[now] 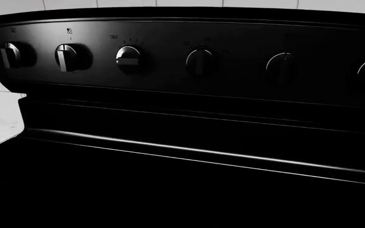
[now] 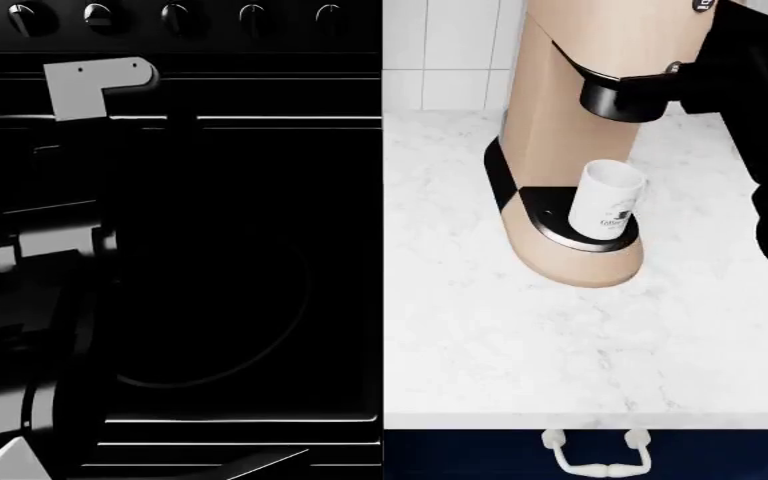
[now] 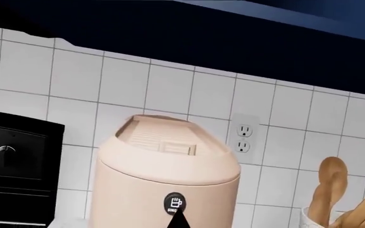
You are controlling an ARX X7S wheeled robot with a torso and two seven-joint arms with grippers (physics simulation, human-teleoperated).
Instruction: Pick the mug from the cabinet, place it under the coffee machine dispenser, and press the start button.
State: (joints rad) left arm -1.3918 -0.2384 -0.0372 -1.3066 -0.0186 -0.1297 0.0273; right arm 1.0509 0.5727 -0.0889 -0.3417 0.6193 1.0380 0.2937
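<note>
One mug (image 2: 607,203) stands on the black drip tray (image 2: 534,205) of the single beige coffee machine (image 2: 558,90), upright and right below the short black spout (image 2: 624,97). The machine sits on the white marble desk (image 2: 491,340), towards its back; a black stove (image 2: 224,250) fills the scene's left half. Six knobs show on the stove's back panel (image 1: 189,57) in the left wrist view.

The right arm (image 2: 764,110) comes in as a dark mass at the far right, reaching towards the machine above the mug, well clear of it. In the right wrist view only a dark tip of the right hand (image 3: 178,219) shows, just below the one round button (image 3: 173,202) on the machine's front; whether it touches the button, and how wide the hand is, cannot be told.

The left hand is hard to pick out against the stove, so its opening cannot be judged.

One wall socket (image 3: 243,137) is behind the machine. Wooden utensils (image 3: 334,190) to its right are cut off by the frame edge. A white drawer handle (image 2: 598,455) shows under the desk's near edge.
</note>
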